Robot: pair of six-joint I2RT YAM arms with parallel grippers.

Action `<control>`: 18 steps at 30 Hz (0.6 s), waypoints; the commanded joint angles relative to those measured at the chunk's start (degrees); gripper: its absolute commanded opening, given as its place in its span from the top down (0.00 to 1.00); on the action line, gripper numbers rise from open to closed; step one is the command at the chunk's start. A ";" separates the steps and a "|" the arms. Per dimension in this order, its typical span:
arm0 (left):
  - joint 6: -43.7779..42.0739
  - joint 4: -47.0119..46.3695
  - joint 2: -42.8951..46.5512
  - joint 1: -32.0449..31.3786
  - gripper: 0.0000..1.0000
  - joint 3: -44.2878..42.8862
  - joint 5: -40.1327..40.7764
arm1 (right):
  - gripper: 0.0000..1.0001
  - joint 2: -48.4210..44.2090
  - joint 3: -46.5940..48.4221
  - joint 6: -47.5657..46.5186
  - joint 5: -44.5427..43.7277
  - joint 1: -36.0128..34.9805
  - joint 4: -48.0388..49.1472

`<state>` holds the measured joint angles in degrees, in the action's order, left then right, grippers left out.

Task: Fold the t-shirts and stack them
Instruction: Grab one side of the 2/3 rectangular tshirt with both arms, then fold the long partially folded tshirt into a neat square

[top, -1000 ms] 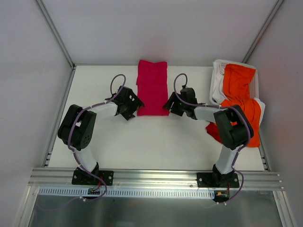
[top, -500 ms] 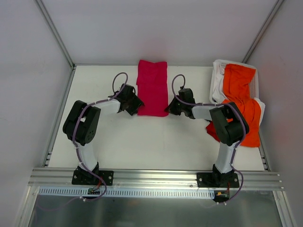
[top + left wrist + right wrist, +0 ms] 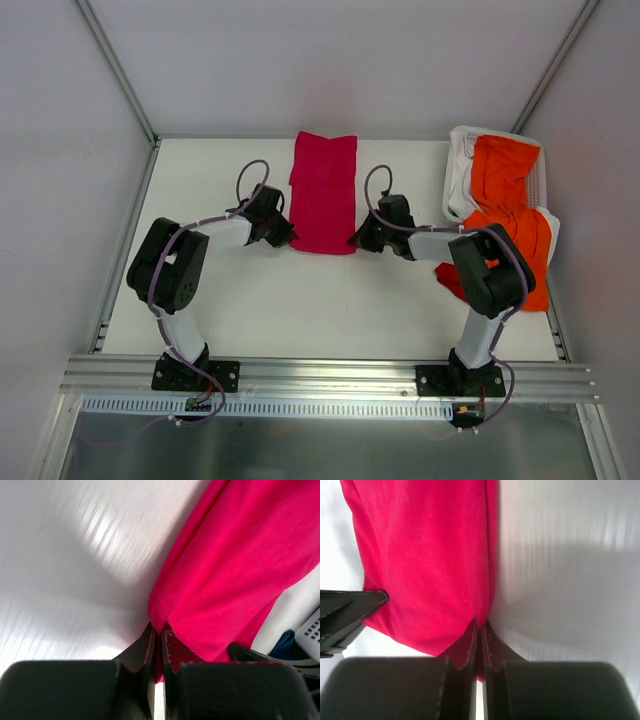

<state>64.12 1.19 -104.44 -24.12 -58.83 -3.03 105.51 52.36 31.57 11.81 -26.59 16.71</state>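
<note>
- Both sets of jaws have snapped together since a second ago: left gripper (image 3: 283, 236) and right gripper (image 3: 362, 238) each pinch a near corner of the crimson t-shirt (image 3: 324, 190).
- It stretches away between them on the table (image 3: 300, 300).
- The orange t-shirt (image 3: 505, 200) lies crumpled well right of the right gripper.

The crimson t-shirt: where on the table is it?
In the top view the crimson t-shirt lies folded at the far middle of the table, near corners pinched by the fingers of the left gripper and right gripper.
</note>
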 commanded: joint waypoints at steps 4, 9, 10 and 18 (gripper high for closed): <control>-0.31 3.81 16.53 -2.24 1.00 7.75 -2.24 | 0.99 -15.74 -4.46 1.83 -1.44 -3.46 -12.21; 1.53 7.24 29.18 -4.44 1.00 11.10 -2.60 | 1.00 -27.10 -3.49 2.44 -6.08 -6.72 -25.55; 1.71 7.86 30.51 -4.45 1.00 11.28 -2.51 | 0.99 -28.68 -2.97 2.27 -6.97 -7.07 -27.07; -1.10 11.46 34.32 -4.45 0.85 4.35 2.23 | 0.99 -32.75 6.95 -1.24 -10.93 -7.51 -36.13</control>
<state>64.73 10.96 -69.56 -28.56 -50.11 -4.58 72.90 54.39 32.16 4.56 -34.13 -13.98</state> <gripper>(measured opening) 0.136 0.031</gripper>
